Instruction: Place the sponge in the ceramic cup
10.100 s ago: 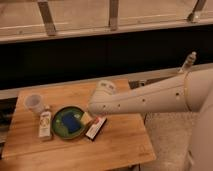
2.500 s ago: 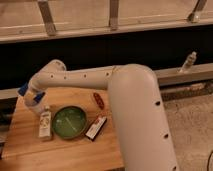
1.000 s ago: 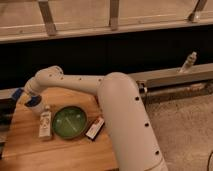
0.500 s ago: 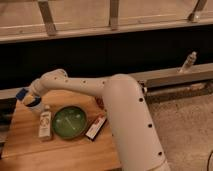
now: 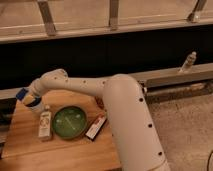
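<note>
At the far left of the counter point(image 5: 26, 146), the tool point(image 5: 26, 96), clamped on the sponge point(image 5: 22, 93), should centre it over the ceramic cup point(image 5: 35, 105) before letting go.

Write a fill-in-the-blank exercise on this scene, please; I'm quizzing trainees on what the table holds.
1. The small blue rectangular sponge is at the gripper, close above the plain white ceramic ____.
2. The round plate between the white labelled bottle and the flat black-and-white packet is ____.
3. All these things are over a ____ table.
Missing words: cup, green, wooden.
</note>
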`<state>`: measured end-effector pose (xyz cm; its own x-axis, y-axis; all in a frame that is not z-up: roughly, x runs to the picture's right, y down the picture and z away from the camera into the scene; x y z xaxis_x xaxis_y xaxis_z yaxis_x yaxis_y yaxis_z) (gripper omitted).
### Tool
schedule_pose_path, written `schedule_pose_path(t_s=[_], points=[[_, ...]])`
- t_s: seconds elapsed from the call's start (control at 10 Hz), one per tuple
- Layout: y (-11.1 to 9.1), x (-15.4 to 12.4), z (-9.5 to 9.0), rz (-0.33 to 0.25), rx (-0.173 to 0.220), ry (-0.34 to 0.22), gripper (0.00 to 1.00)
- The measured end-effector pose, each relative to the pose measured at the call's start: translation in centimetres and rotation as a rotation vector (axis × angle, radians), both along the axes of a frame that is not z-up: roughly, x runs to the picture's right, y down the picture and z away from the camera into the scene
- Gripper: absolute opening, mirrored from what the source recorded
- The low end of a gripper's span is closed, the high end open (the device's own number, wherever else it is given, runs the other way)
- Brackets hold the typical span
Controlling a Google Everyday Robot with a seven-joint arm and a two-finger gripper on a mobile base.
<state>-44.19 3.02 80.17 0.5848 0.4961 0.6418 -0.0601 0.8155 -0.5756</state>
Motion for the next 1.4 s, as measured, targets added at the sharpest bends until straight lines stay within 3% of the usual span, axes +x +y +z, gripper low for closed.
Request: schedule_pose_path(t_s=[0.1, 0.3, 0.4, 1.4], points=[[0.13, -0.23, -0.1, -0.003, 0.0, -0.002, 0.59], [0.13, -0.22, -0.1, -0.003, 0.0, -0.002, 0.76], [0.12, -0.21, -0.09, -0.003, 0.0, -0.002, 0.8], [0.1, -0.16, -0.08, -0.002, 0.0, -0.002, 0.8]])
